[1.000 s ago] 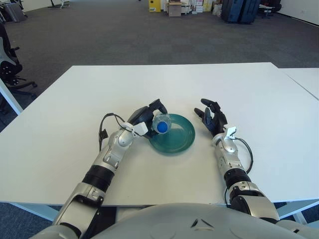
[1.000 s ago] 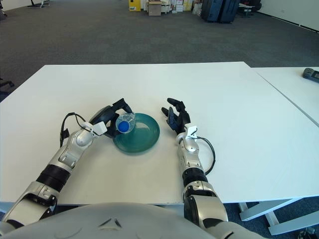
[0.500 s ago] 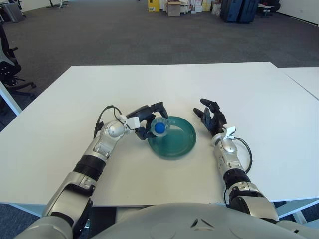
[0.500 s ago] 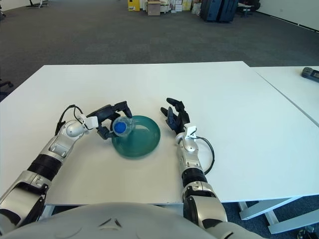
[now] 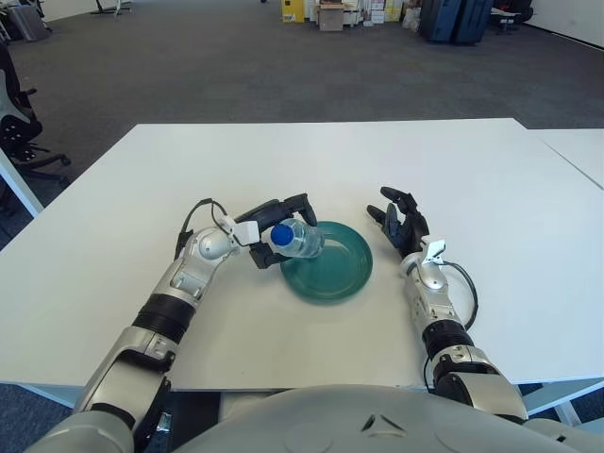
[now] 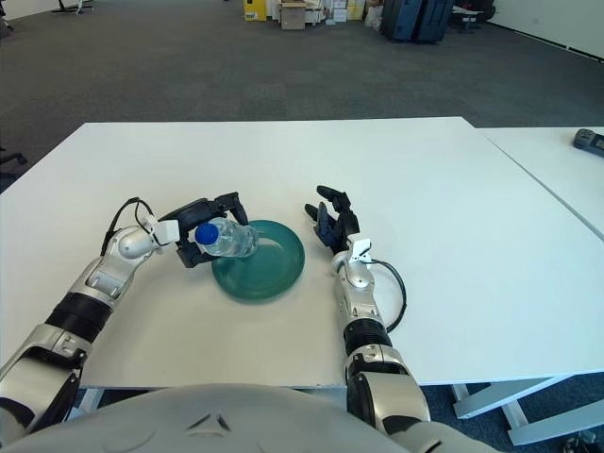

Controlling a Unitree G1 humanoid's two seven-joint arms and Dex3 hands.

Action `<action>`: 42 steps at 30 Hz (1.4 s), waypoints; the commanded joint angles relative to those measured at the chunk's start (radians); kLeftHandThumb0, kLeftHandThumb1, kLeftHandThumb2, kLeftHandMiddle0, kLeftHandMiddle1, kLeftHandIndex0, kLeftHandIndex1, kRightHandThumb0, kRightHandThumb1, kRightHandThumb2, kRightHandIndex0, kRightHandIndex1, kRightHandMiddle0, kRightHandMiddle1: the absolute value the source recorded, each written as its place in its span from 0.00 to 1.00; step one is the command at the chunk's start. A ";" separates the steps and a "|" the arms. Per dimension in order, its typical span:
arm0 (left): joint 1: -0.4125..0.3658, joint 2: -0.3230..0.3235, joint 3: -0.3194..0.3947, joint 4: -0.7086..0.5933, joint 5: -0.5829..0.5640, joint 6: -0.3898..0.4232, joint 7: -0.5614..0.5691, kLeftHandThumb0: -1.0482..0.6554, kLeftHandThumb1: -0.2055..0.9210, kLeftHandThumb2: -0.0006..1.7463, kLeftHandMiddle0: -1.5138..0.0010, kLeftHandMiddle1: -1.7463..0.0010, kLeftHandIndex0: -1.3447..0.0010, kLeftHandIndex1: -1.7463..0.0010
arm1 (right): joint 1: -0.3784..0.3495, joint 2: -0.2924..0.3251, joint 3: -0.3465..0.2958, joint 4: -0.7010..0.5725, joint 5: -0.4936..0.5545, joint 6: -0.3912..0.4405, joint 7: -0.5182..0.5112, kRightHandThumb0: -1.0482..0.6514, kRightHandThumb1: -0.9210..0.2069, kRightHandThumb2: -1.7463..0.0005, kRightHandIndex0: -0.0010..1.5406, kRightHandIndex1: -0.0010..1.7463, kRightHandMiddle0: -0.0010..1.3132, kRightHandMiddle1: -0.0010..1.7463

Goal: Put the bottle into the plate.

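Note:
A clear plastic bottle (image 5: 300, 241) with a blue cap lies tilted over the left rim of the teal plate (image 5: 342, 269), cap pointing left. My left hand (image 5: 267, 230) is at the plate's left edge. Its dark fingers are curled around the bottle's cap end, above and below it. My right hand (image 5: 397, 221) shows just right of the plate with its fingers spread and nothing in it.
The white table (image 5: 491, 189) stretches wide around the plate. A second white table (image 6: 566, 179) adjoins on the right and carries a dark device (image 6: 590, 140). An office chair (image 5: 17, 127) stands off the table's far left. Grey carpet lies beyond.
The bottle has tipped from cap-toward-me to lying sideways over the plate's left rim. My left hand has drawn slightly left with it. The right hand has stayed put.

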 commanded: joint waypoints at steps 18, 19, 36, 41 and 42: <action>-0.086 0.055 0.032 0.060 -0.046 -0.188 -0.045 0.14 0.99 0.26 0.96 0.57 0.89 0.32 | 0.029 0.013 0.018 0.014 0.002 0.041 -0.008 0.28 0.00 0.61 0.51 0.07 0.08 0.52; -0.085 0.056 0.033 0.057 -0.039 -0.185 -0.039 0.14 0.99 0.26 0.96 0.58 0.89 0.32 | 0.029 0.013 0.018 0.015 0.002 0.038 -0.008 0.28 0.00 0.61 0.51 0.08 0.08 0.52; -0.069 0.067 0.041 0.027 0.018 -0.170 0.001 0.14 0.99 0.27 0.90 0.65 0.86 0.32 | 0.037 0.024 0.030 0.008 -0.004 0.030 -0.022 0.29 0.00 0.64 0.51 0.10 0.06 0.52; -0.066 0.067 0.040 0.027 0.027 -0.161 0.009 0.13 0.99 0.26 0.89 0.67 0.86 0.31 | 0.038 0.026 0.033 0.009 -0.006 0.029 -0.025 0.29 0.00 0.64 0.51 0.10 0.05 0.52; -0.066 0.067 0.040 0.027 0.028 -0.160 0.010 0.13 1.00 0.26 0.88 0.69 0.86 0.31 | 0.039 0.027 0.034 0.009 -0.006 0.029 -0.025 0.29 0.00 0.64 0.51 0.10 0.05 0.52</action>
